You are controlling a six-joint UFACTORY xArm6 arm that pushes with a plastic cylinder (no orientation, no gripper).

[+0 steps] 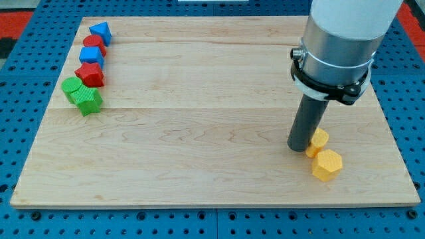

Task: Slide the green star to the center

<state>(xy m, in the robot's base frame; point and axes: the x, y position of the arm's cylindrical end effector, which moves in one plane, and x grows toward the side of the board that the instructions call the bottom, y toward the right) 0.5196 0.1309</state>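
Observation:
The green star (88,100) lies near the board's left edge, at the lower end of a row of blocks. A second green block (71,87), rounded, touches it at its upper left. My tip (299,147) rests on the board far to the view's right, touching the left side of a yellow block (319,141). The tip is well apart from the green star, with most of the board's width between them.
Above the green blocks runs a row: a red star (89,75), a blue cube (91,56), a red block (94,43) and a blue triangle (101,31). A yellow hexagon (327,164) lies just below the tip. The wooden board (212,119) sits on a blue pegboard.

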